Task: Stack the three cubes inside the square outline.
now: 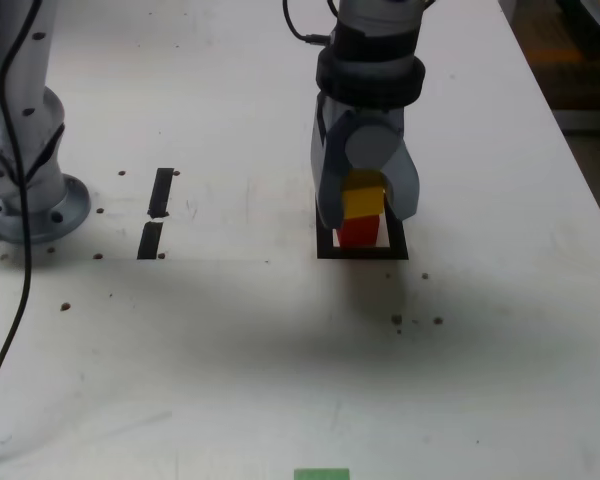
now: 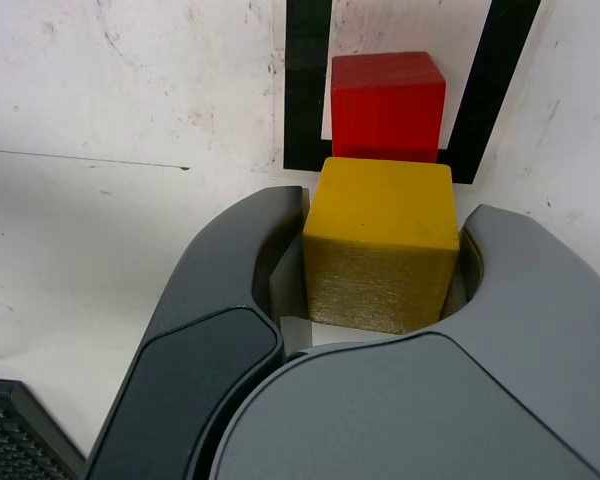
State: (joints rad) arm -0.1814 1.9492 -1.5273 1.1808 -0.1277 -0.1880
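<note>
The red cube sits inside the square outline, a black tape frame on the white table. My gripper is shut on the yellow cube and holds it directly over the red one; whether the two cubes touch I cannot tell. The green cube lies at the table's near edge in the exterior view, only its top showing.
Two short black tape strips lie on the exterior view's left. The arm's base with a hanging cable stands at the far left. Small dark specks dot the white table.
</note>
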